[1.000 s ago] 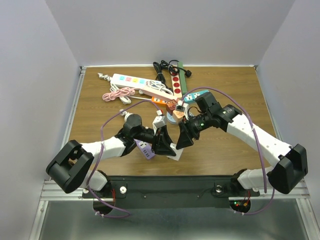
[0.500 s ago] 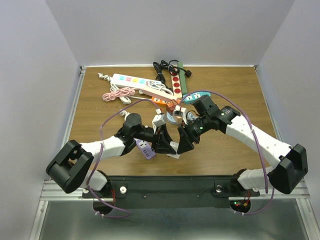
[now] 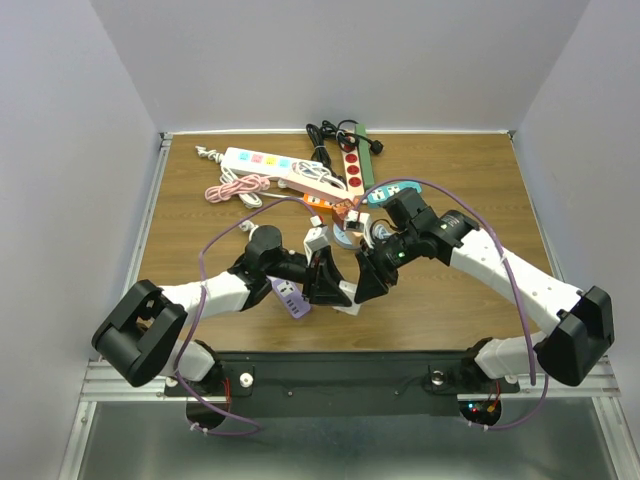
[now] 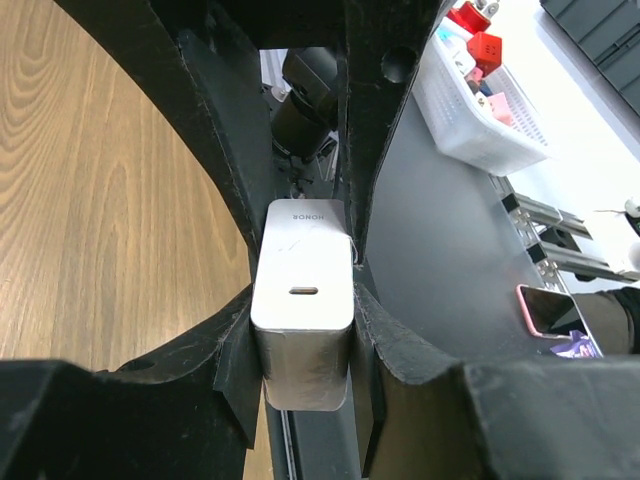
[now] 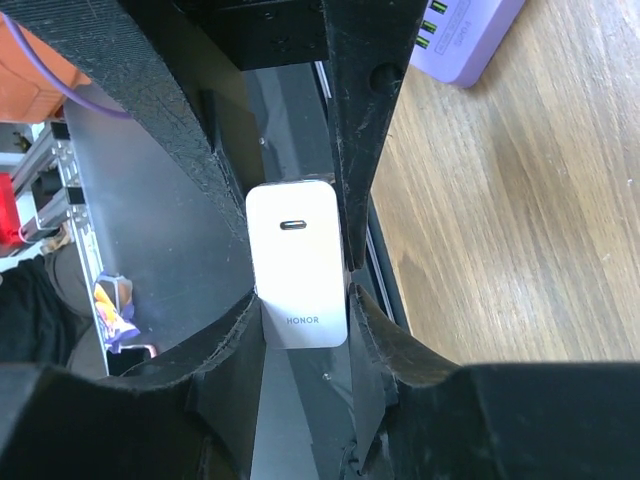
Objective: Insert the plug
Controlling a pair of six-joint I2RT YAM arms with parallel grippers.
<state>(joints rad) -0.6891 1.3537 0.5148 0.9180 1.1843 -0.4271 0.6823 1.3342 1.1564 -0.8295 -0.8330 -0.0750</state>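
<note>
The plug is a white HONOR charger block (image 3: pixel 349 297), held well above the table. In the left wrist view my left gripper (image 4: pixel 303 300) is shut on the charger (image 4: pixel 302 330), its port face turned to the camera. The right gripper (image 5: pixel 303 300) has come in from the opposite side. Its fingers press the same charger (image 5: pixel 295 265) on both flanks. From above, the left gripper (image 3: pixel 335 290) and right gripper (image 3: pixel 362 288) meet tip to tip over the block. A purple power strip (image 3: pixel 291 297) lies right beside them, also seen in the right wrist view (image 5: pixel 462 35).
At the back of the table lie a white power strip with coloured switches (image 3: pixel 262 160), a strip with red sockets (image 3: pixel 352 170), a pink cable (image 3: pixel 235 188), a black cable (image 3: pixel 330 132) and a teal strip (image 3: pixel 390 190). A black rail (image 3: pixel 330 375) borders the near edge.
The right arm has barely moved, but its jaws have closed on the charger. The left gripper has kept its hold and place.
</note>
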